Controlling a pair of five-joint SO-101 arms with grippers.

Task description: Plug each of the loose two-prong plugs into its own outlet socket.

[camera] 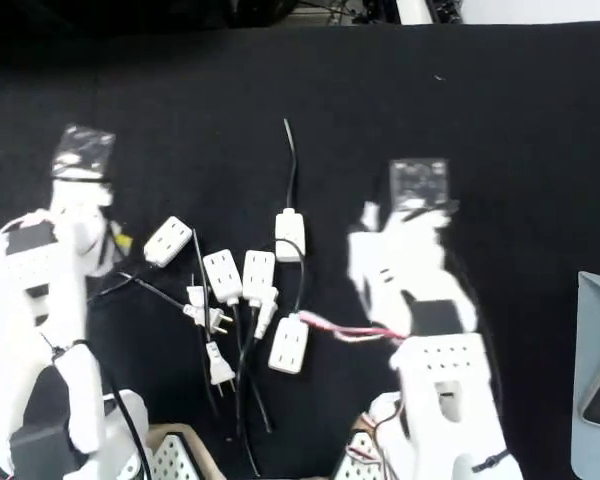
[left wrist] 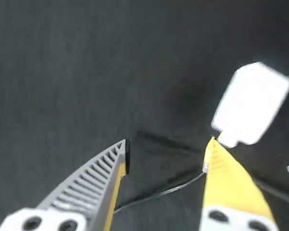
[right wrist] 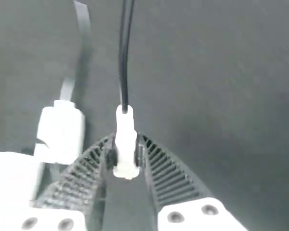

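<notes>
The right gripper (right wrist: 125,147) pinches a white plug (right wrist: 125,127). The left gripper (left wrist: 167,144) is spread beside a white socket (camera: 167,240), middle left in the high view.

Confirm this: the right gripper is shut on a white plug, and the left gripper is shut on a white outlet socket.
Wrong on the left gripper: the left wrist view shows it open, the white outlet socket lying beyond its fingers, ungripped. The right gripper is shut on the white plug.
</notes>
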